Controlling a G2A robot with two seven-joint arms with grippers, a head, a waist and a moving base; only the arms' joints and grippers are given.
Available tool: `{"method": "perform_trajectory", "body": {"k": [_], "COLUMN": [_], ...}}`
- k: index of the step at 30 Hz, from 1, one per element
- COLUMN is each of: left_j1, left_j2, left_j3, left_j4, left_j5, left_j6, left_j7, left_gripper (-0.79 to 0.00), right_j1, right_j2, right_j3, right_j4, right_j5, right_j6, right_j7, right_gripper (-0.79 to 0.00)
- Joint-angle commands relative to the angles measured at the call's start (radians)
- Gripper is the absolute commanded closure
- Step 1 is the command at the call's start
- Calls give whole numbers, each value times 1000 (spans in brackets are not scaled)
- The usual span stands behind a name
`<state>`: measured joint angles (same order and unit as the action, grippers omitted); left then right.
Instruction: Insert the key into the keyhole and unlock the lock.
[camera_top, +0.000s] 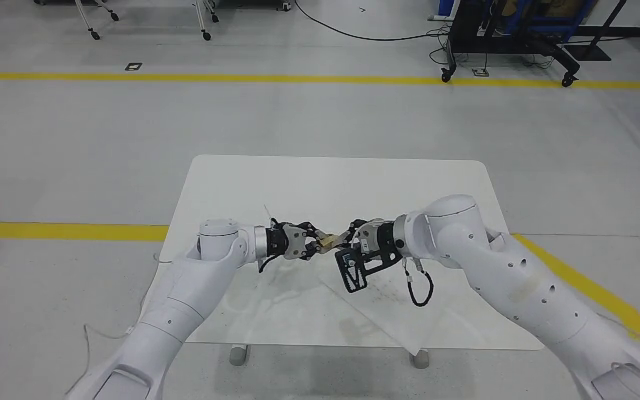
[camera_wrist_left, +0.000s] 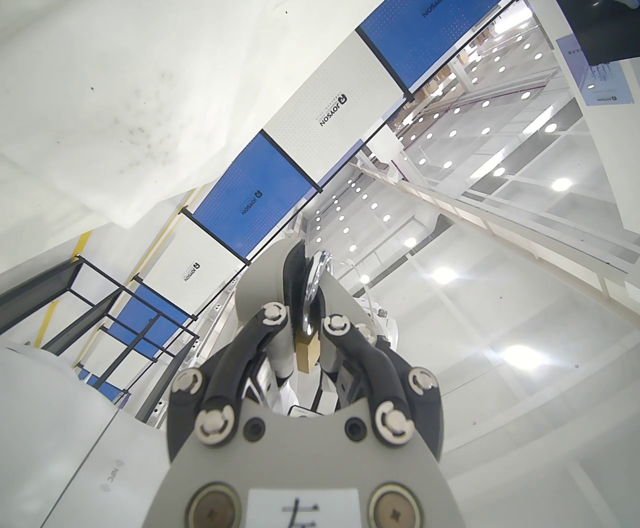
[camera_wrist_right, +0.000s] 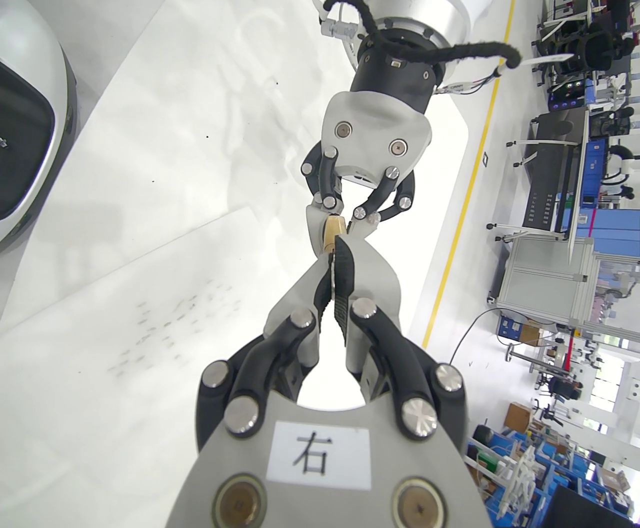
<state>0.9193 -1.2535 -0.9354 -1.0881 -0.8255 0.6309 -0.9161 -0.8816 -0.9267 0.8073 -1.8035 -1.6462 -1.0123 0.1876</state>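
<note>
Brass padlock (camera_wrist_right: 332, 234) sat clamped in the left gripper (camera_wrist_right: 336, 225), held above the table (camera_top: 300, 180); the right gripper (camera_wrist_right: 334, 272), pinched shut on the key (camera_wrist_right: 330, 282), faced it tip to tip; the key's long axis pointed straight at the padlock's base, seemingly touching.

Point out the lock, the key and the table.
lock (camera_wrist_right: 332, 234): right wrist view, on its brass body.
key (camera_wrist_left: 314, 285): left wrist view, on its silver head, seen edge-on.
table (camera_top: 330, 185): top view, on a bare part of its top.
</note>
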Motion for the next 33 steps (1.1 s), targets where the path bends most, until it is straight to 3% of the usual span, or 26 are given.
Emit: {"method": "perform_trajectory", "body": {"k": [1, 27, 28, 30, 31, 32, 33], "left_j1": [0, -3, -3, -2, -2, -2, -1], "left_j2": [0, 3, 3, 4, 4, 4, 4], "left_j3": [1, 12, 11, 10, 10, 10, 10], "left_j4": [0, -4, -4, -4, -4, -5, -6], "left_j5": [0, 6, 5, 3, 2, 2, 2], "left_j6": [1, 1, 1, -2, -1, -1, 0], "left_j7": [-1, -5, -5, -3, -1, 1, 2], "left_gripper": [0, 0, 0, 0, 0, 0, 0], "right_j1": [2, 50, 51, 49, 48, 46, 43], "right_j2": [-1, -19, -19, -20, -19, -18, -18], "right_j3": [-4, -58, -55, -45, -41, -38, -37], "right_j4": [1, 42, 43, 41, 37, 33, 28], "right_j5": [0, 35, 43, 60, 66, 66, 66], "right_j6": [0, 0, 0, 1, 0, 0, 0], "right_j7": [-2, 65, 67, 68, 67, 69, 72], "right_gripper": [0, 0, -209, -517, -613, -640, -610]}}
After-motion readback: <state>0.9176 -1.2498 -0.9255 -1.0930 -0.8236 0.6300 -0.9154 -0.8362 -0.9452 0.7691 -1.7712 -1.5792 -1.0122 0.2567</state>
